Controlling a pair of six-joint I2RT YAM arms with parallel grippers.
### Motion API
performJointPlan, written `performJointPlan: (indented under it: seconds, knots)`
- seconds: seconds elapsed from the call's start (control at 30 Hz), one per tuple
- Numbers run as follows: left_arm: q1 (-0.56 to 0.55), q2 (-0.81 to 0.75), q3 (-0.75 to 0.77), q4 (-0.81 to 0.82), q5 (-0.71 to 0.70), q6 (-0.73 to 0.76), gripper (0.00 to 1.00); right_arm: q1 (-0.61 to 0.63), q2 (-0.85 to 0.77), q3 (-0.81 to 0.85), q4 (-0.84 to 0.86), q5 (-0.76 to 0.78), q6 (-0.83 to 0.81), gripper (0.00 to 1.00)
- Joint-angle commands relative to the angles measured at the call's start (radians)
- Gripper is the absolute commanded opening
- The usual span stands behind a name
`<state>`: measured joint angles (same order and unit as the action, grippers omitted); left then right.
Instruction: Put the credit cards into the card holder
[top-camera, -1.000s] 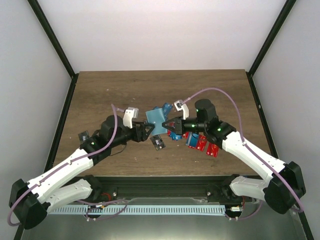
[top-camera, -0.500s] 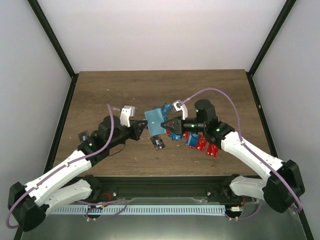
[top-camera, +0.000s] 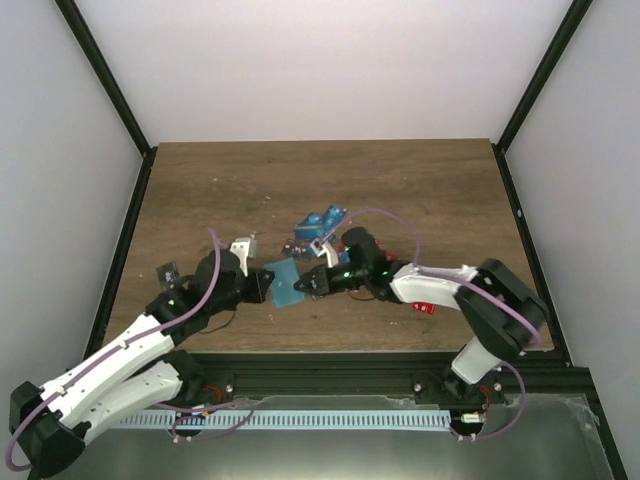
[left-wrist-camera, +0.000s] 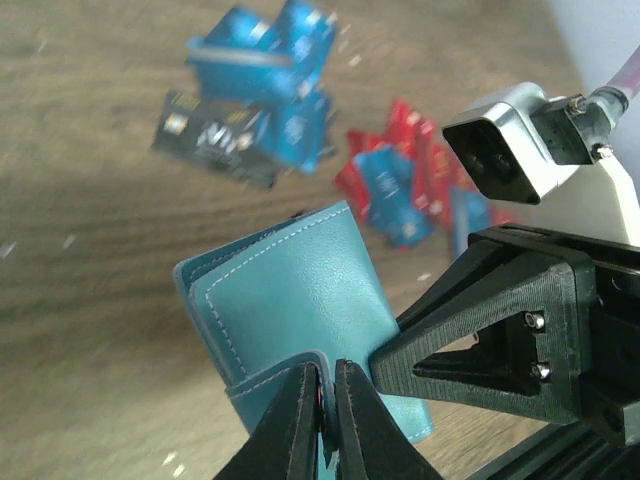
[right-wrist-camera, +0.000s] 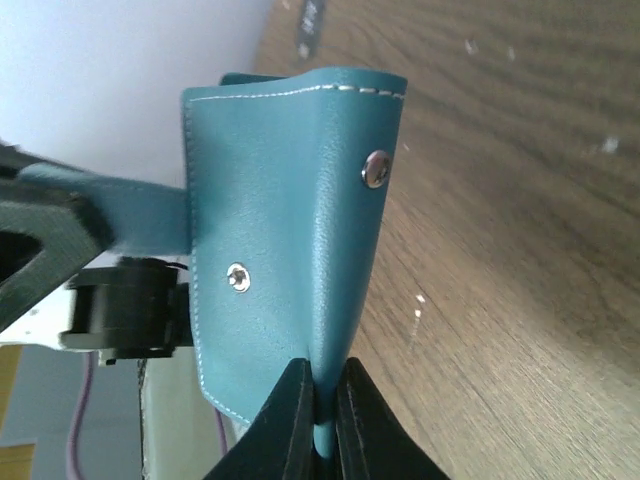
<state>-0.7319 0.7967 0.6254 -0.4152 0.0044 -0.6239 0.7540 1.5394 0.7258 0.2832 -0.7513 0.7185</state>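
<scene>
The teal card holder (top-camera: 288, 283) hangs low over the near part of the table, gripped from both sides. My left gripper (top-camera: 270, 285) is shut on a flap at its edge (left-wrist-camera: 300, 330), jaws (left-wrist-camera: 328, 400) pinched tight. My right gripper (top-camera: 303, 286) is shut on the opposite side, the leather (right-wrist-camera: 290, 220) squeezed between its fingertips (right-wrist-camera: 322, 400). Loose credit cards lie beyond: blue ones (top-camera: 322, 220) (left-wrist-camera: 265, 45), a black one (left-wrist-camera: 215, 130), and red ones (left-wrist-camera: 385, 180) partly hidden under the right arm (top-camera: 424, 306).
Another black card (top-camera: 168, 271) lies alone on the wooden table (top-camera: 200, 190) left of my left arm. Black frame posts (top-camera: 110, 100) rise at both sides, and the table's near edge (top-camera: 320, 345) runs just below the grippers.
My left gripper has shut on the card holder. Both grippers and the holder have moved down toward the near edge, away from the card pile.
</scene>
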Motion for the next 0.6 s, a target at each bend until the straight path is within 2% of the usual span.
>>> performJointPlan:
  seconds: [0.0, 0.13, 0.23, 0.43, 0.57]
  knots:
    - [0.002, -0.052, -0.047, -0.053, -0.052, -0.062, 0.04, 0.092, 0.154, 0.046, 0.008, 0.060, 0.064, 0.08]
    - [0.000, -0.069, -0.092, -0.066, -0.065, -0.069, 0.04, 0.120, 0.271, 0.071, 0.038, 0.044, 0.091, 0.21]
    - [0.001, -0.063, -0.110, -0.059, -0.062, -0.069, 0.04, 0.128, 0.306, 0.087, 0.009, 0.049, 0.080, 0.38]
    - [0.001, -0.040, -0.101, -0.050, -0.052, -0.064, 0.04, 0.130, 0.259, 0.108, -0.121, 0.115, -0.004, 0.66]
    - [0.002, -0.028, -0.090, -0.045, -0.047, -0.062, 0.04, 0.129, 0.219, 0.100, -0.137, 0.111, -0.022, 0.75]
